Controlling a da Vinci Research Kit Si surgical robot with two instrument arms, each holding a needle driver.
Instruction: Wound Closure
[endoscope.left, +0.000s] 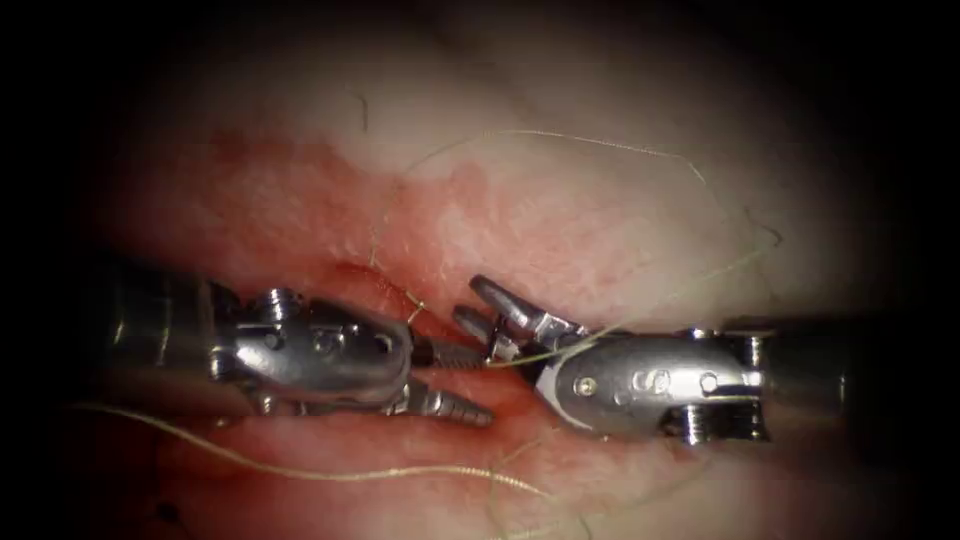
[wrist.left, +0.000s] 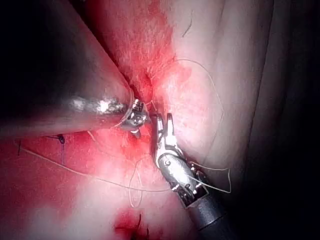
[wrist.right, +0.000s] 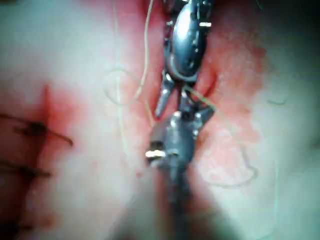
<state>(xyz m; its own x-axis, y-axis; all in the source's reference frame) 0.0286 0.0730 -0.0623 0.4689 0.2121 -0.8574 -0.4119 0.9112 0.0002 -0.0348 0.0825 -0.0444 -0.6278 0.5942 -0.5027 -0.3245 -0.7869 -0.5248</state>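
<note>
Tissue (endoscope.left: 560, 210) lay under both tools, red fluid (endoscope.left: 300, 200) staining it around cut (endoscope.left: 400, 290). I saw left gripper (endoscope.left: 462, 380) spread apart over cut, holding nothing. Right gripper (endoscope.left: 478, 305) also spread apart, thread (endoscope.left: 560, 352) running across its jaws toward cut and looping over tissue to right. I could not make out needle.
</note>
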